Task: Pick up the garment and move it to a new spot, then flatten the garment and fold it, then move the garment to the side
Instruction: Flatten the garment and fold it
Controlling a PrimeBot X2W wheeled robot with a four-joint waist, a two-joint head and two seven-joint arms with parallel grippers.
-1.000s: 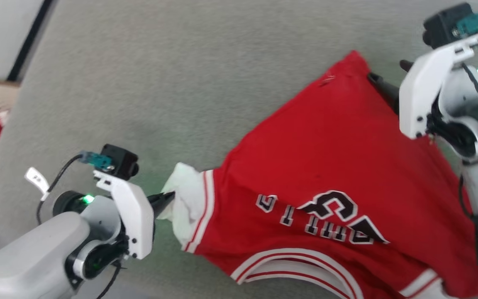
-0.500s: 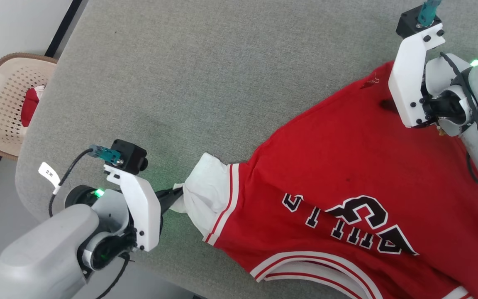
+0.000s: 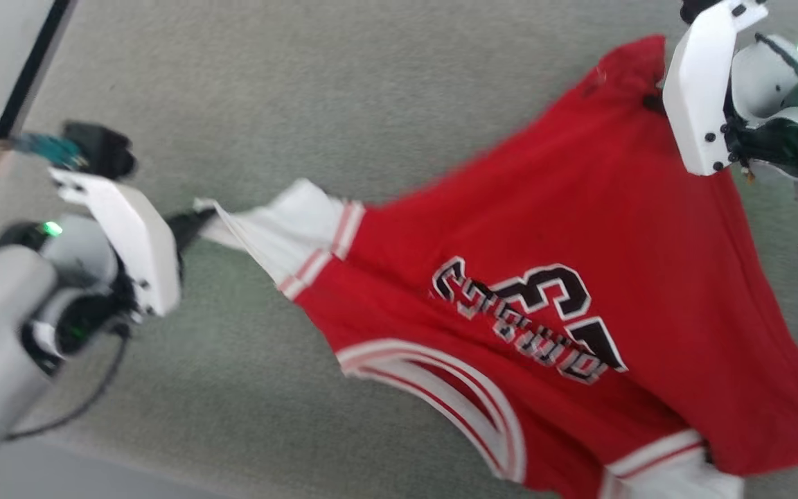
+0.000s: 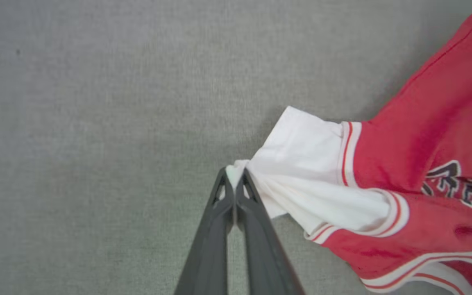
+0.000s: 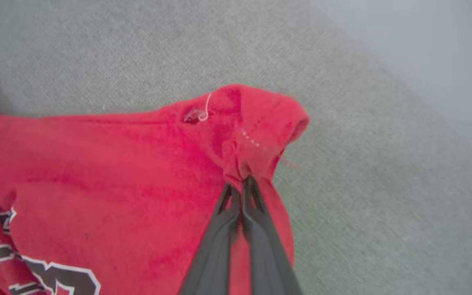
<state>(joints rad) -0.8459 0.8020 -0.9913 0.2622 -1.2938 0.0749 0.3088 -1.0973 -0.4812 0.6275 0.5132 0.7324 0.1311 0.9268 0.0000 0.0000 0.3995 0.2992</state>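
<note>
Grey surface (image 3: 302, 104); garment (image 3: 544, 208), lettering (image 3: 530, 312) blurred, in clenched left fingers (image 4: 215, 229) and right fingers (image 5: 219, 246).

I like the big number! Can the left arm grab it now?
Probably not yet: the left gripper is shut on the white sleeve of the shirt, so it is busy, and a fold covers part of the number.

The head camera looks steeply down on the grey table (image 3: 302, 83) at a skewed angle, taking in both arms and the garment (image 3: 544, 229) spanning between them. The left wrist camera sights along the left hand (image 4: 232, 180), close on the white sleeve (image 4: 301, 164). The right wrist camera sights along the right hand (image 5: 242, 182), close on a red corner (image 5: 260, 123). All three views share the garment and the table.
</note>
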